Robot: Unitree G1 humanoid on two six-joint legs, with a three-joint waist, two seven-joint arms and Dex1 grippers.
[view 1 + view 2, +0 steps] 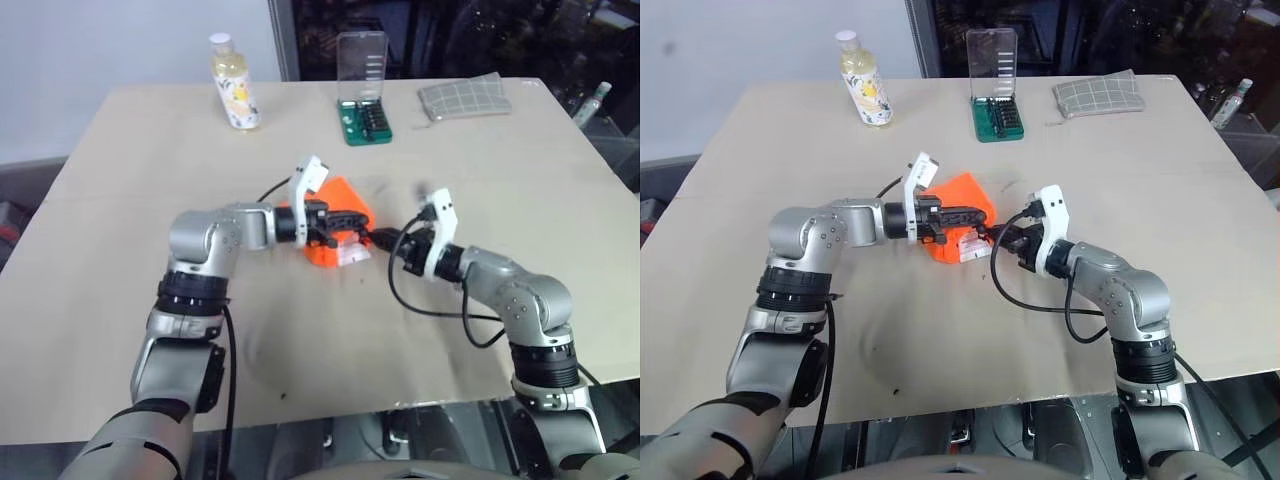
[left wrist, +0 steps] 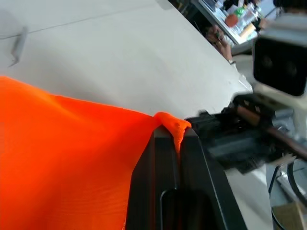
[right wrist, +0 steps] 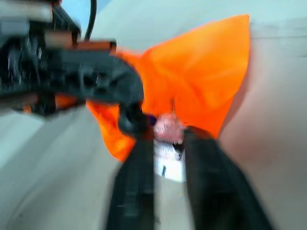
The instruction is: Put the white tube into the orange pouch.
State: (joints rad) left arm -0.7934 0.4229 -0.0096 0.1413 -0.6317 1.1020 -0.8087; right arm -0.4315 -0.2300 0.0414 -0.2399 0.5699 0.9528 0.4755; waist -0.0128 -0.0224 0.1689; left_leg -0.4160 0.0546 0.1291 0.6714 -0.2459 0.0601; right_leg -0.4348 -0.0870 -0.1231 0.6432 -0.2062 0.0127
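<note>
left gripper [image 2: 178,139] pinches orange pouch [image 1: 340,200]; white tube [image 3: 169,160] (between right gripper [image 3: 165,143] fingers).

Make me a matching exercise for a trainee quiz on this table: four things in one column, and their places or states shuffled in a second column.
Things:
1. orange pouch
2. white tube
3. yellowish bottle
4. grey checked pouch

Places or states:
A. standing upright at the table's far left
B. pinched at its edge by the left gripper
C. lying at the table's far right
D. poking out at the orange pouch's near side, between the fingers of the right gripper

Pairs: 1-B, 2-D, 3-A, 4-C
</note>
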